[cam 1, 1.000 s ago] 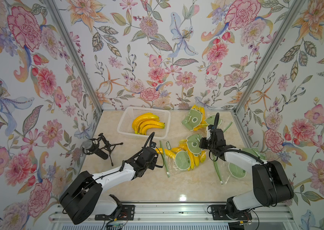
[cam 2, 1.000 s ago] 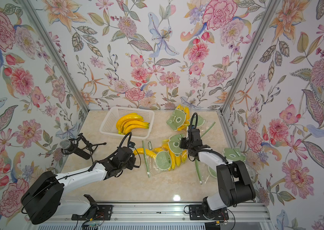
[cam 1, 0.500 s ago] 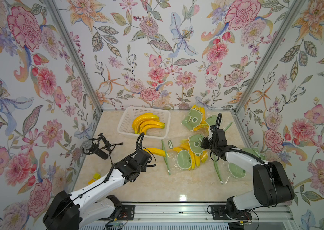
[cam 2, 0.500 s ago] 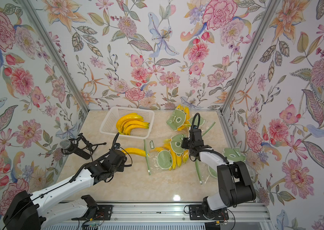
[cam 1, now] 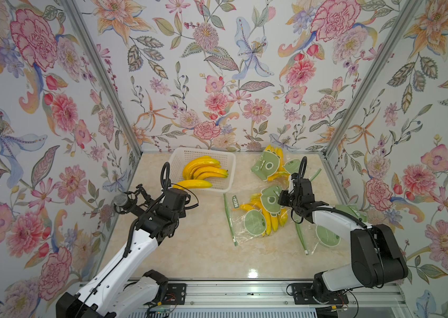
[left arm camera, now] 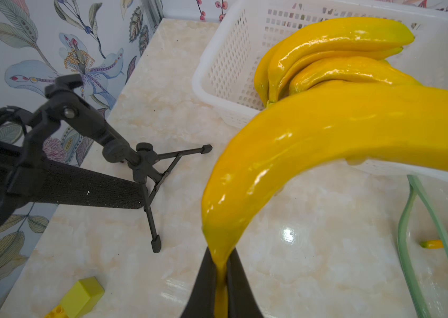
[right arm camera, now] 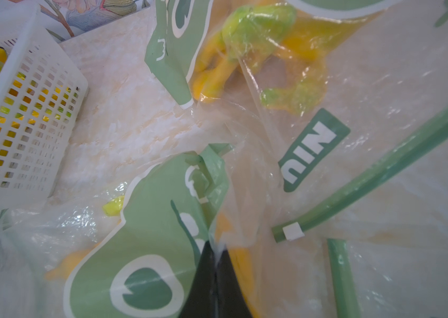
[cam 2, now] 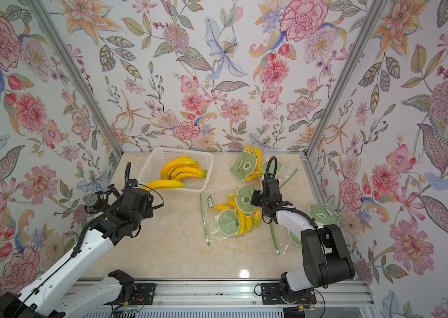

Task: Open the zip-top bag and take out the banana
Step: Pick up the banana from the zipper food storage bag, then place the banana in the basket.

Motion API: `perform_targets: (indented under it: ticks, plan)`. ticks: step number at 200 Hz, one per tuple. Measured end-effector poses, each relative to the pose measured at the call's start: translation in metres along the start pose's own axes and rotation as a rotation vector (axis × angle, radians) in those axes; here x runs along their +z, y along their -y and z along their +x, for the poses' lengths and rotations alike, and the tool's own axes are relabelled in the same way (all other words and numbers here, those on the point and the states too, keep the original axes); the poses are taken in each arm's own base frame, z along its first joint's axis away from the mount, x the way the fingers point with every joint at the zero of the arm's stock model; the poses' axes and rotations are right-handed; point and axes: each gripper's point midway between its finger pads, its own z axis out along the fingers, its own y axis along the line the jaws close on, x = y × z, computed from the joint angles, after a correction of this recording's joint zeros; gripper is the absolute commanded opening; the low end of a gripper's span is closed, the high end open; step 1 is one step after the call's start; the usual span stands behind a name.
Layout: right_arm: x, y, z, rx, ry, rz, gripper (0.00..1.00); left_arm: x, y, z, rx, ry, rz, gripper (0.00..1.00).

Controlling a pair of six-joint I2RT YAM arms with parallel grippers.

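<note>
Heads up: your left gripper (left arm camera: 218,271) is clamped tight on the stem end of the banana (left arm camera: 327,143), which hangs across the near rim of the white basket (left arm camera: 217,71). Your right gripper (right arm camera: 215,256) is pinched shut on the clear film of the zip-top bag (cam 1: 254,223), which lies mid-table with a banana bunch (cam 1: 269,220) inside.

Microphone (cam 1: 120,200) on small tripod (left arm camera: 146,159) at left; yellow block (left arm camera: 82,296), perhaps toy brick, near it; white basket (cam 1: 175,162) at back.

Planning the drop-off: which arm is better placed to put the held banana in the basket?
Left. The left gripper holds the banana beside the basket; the right gripper is shut on the bag.
</note>
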Motion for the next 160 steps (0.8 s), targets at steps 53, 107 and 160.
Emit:
perform_targets:
  ticks: [53, 107, 160]
  plan:
    - [-0.003, 0.001, 0.003, 0.008, 0.0, 0.0, 0.0, 0.065, 0.002, -0.074, -0.071, 0.028, -0.05, 0.08]
    - [-0.004, -0.001, 0.003, 0.011, 0.003, -0.006, 0.0, 0.15, 0.002, -0.099, -0.114, -0.03, -0.099, 0.08]
    - [-0.004, 0.0, 0.009, 0.01, -0.009, -0.002, 0.0, 0.203, 0.02, -0.093, -0.115, -0.091, -0.09, 0.12]
